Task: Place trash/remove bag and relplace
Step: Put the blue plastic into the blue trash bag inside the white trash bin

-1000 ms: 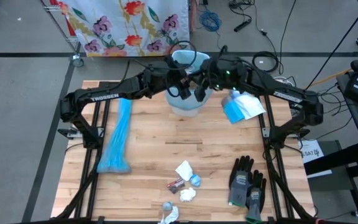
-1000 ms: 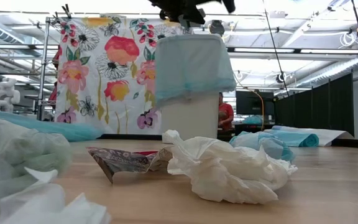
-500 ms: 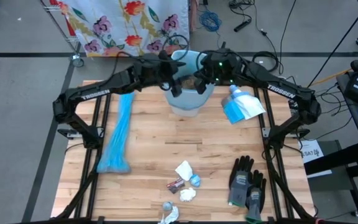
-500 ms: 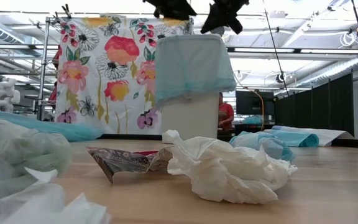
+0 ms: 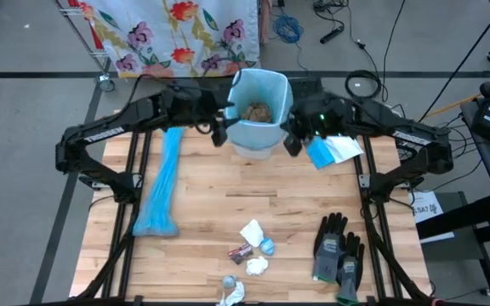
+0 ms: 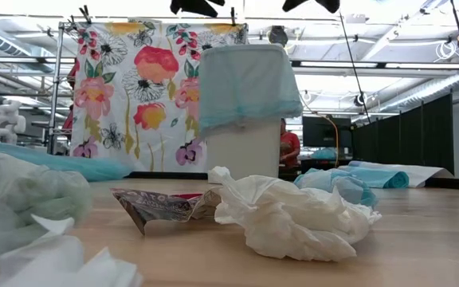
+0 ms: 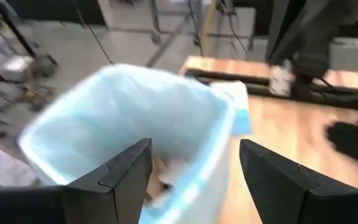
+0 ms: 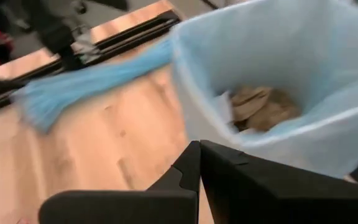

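Both arms have drawn apart to either side of the bin's rim; left gripper (image 5: 219,132) spread wide, right gripper (image 5: 292,140) closed, both empty. Remaining trash (image 5: 253,246) lies near the table's front edge: light, soft, crushable; pinch each scrap's raised middle.

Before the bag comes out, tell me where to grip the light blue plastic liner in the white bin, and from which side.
Probably best: grip the light blue plastic liner where it folds over the rim of the white bin and hangs as a loose skirt. Come from the sides. The left gripper, open, and the right gripper, shut, already flank it. Crumpled brown paper lies inside, so avoid reaching in.
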Available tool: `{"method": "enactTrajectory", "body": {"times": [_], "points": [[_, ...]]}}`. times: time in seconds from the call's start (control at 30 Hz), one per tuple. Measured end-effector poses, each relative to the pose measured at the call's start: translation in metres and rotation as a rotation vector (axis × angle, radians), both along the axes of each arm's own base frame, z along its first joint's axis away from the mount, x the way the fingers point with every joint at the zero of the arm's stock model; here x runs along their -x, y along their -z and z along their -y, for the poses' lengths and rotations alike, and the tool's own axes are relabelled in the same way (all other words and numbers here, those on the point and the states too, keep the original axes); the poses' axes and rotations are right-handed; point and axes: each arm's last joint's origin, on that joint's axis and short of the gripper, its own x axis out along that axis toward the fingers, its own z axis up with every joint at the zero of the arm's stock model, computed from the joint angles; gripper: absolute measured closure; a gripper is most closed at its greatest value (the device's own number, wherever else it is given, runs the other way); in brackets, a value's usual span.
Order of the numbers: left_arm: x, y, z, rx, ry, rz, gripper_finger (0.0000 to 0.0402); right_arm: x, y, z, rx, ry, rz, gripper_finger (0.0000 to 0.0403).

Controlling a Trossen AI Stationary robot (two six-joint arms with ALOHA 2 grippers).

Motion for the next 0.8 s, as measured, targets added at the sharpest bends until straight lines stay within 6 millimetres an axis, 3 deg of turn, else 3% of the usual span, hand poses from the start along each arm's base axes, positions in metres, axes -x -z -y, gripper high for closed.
{"method": "enactTrajectory", "body": {"times": [0.27,0.53,0.8], "points": [[-0.004,0.017,0.05,0.141,-0.088,-0.08,0.0159,-0.009,0.023,-0.046,-0.071,-0.121,-0.104,0.0403],[-0.008,0.074,0.095,0.438,-0.289,-0.183,0.0159,-0.012,0.061,-0.081,-0.122,-0.19,-0.197,0.0403],[-0.024,0.124,0.132,0.585,-0.391,-0.267,0.0159,-0.023,0.083,-0.107,-0.131,-0.273,-0.099,0.0403]]}}
